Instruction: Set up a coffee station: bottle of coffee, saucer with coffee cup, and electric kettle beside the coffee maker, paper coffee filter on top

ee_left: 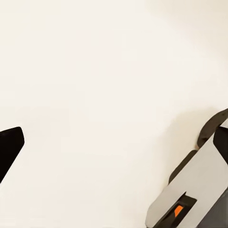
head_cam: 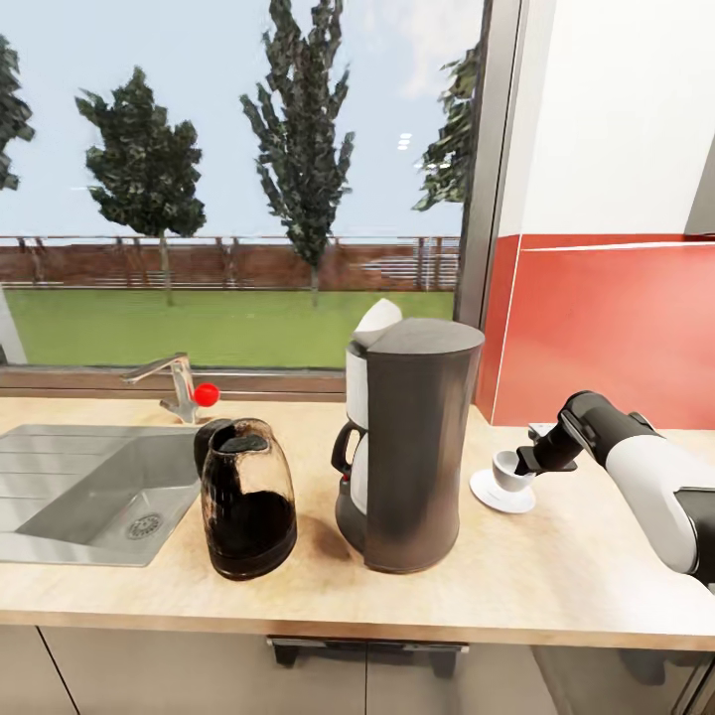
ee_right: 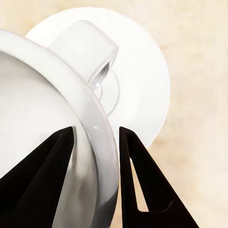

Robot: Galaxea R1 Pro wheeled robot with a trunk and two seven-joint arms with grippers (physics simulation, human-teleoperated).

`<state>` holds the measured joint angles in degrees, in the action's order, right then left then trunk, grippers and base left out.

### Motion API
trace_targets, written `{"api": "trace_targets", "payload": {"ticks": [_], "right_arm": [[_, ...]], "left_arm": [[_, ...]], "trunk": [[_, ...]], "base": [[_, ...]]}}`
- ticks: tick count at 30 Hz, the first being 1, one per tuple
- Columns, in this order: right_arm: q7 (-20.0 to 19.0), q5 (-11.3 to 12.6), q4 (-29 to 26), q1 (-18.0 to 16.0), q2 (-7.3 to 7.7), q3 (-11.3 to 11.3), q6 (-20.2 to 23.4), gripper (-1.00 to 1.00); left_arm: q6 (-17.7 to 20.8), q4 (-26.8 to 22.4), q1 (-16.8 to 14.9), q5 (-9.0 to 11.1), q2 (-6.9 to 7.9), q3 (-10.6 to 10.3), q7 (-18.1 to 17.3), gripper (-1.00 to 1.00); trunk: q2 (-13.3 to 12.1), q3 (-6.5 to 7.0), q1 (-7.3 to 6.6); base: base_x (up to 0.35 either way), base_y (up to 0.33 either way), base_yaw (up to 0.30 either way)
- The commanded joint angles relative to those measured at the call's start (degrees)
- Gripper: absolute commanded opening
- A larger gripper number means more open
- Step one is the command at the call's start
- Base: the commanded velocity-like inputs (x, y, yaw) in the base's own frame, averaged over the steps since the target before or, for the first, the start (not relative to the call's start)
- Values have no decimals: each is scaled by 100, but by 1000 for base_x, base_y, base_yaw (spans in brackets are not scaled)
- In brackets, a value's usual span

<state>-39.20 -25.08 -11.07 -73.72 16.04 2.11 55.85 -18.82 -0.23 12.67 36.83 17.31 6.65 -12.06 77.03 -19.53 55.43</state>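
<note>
Right now cup (head_cam: 508, 471) hangs just above saucer (head_cam: 501, 494), maker's (head_cam: 412, 442) three o'clock; right gripper (ee_right: 95, 142) pinches its rim; kettle (head_cam: 246, 500) half dark; left gripper's state can't tell.

My head camera looks forward-down over tabletop (head_cam: 556, 586) toward window (head_cam: 238, 179). My right wrist camera sits close above coffee cup (ee_right: 52, 109) and saucer (ee_right: 142, 80), shared with head view. My left wrist camera faces blank pale surface.
</note>
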Motion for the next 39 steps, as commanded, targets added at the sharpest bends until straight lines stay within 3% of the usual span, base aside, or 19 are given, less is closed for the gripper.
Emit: {"api": "trace_targets", "payload": {"ticks": [1,22,39], "right_arm": [[-42,-32,-9,-2,0,18,14,-100],[7,-32,-9,-2,0,10,5,-100],[106,-32,-9,-2,-33,7,-7,-100]], "left_arm": [[-1,-1,2,8,0,46,-42,100],[-6,0,0,8,-26,46,-42,100],[1,-2,1,5,-27,47,-37,100]], "trunk": [[4,-6,0],[4,-6,0],[645,-293,352]], "base": [[24,0,0],[60,0,0],[0,0,0]]}}
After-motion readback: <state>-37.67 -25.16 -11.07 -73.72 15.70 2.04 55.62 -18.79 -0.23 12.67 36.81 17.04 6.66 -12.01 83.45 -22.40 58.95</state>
